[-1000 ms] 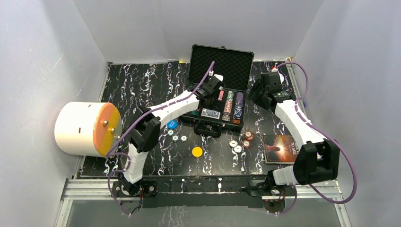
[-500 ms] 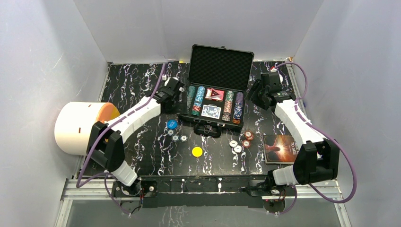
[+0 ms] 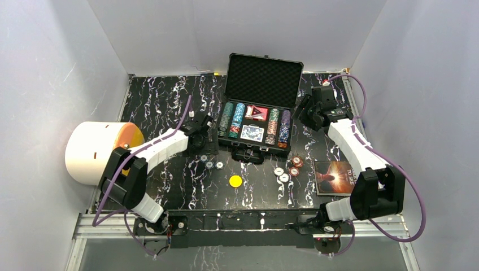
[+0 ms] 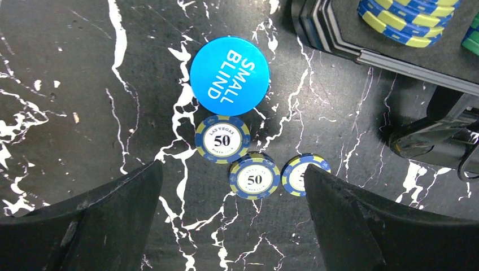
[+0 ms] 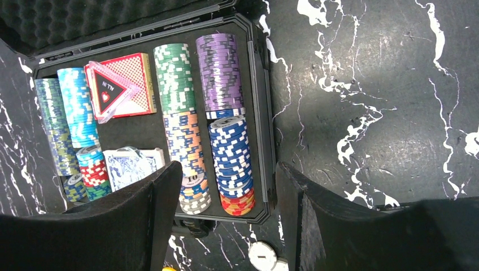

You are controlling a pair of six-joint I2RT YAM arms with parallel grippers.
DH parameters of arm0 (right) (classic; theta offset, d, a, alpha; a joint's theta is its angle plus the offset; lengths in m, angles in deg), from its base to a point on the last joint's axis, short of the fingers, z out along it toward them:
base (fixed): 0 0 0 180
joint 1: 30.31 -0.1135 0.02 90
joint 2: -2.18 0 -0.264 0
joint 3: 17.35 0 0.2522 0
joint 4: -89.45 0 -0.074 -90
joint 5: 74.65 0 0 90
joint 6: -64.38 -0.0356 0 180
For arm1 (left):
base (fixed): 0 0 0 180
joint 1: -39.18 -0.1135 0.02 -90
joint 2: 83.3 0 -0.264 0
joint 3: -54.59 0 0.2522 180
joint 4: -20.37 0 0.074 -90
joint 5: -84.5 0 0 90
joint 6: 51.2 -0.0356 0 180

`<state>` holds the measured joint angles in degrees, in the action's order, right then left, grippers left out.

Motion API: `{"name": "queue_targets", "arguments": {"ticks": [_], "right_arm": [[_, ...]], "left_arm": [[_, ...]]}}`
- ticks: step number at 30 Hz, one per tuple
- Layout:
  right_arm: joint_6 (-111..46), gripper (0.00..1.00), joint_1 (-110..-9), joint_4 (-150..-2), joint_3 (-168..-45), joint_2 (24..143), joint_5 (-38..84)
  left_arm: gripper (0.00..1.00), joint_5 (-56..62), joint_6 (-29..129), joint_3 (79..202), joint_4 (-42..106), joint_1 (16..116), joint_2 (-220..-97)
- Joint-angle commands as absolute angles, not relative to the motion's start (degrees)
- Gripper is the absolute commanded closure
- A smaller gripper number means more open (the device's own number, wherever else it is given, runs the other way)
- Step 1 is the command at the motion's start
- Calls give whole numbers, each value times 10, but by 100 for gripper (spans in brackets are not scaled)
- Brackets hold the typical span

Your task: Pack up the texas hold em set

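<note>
Left jaws hang wide open, empty, over three loose chips (image 4: 254,179); right jaws stand open, empty, beside the case (image 5: 266,101).

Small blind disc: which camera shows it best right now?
Left wrist view: the small blind disc lies unobstructed, lettering readable, just beyond the open left gripper. In the top view that gripper hides it; the right wrist view misses it.

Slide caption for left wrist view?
Open left fingers above blue SMALL BLIND disc and three blue-yellow chips beside the case.
</note>
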<state>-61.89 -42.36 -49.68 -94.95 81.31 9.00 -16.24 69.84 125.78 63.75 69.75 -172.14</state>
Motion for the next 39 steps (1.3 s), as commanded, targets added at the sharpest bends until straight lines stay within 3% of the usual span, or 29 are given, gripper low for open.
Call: {"name": "queue_targets", "arguments": {"ticks": [1,13,22,29,33,36,39], "right_arm": [[-624,30,-422,-516,-948,815,99],[-624,30,-422,-515,-944,807,94],[-624,30,-422,-512,-954,817,98],[-622,30,-422,-506,-958,812,92],[-621,30,-422,-508,-956,810,88],[-621,31,-422,-507,-957,809,87],[-620,31,-422,-507,-960,811,87]], "left_arm": [[7,-131,684,1242,592,694,-1696],[15,-158,672,1244,583,694,-1747],[29,-184,652,1241,529,692,-1784],[32,-187,637,1263,529,687,-1830],[41,-188,636,1259,524,683,-1835],[42,-195,631,1260,525,680,-1837],[35,-195,627,1265,530,675,-1849]]}}
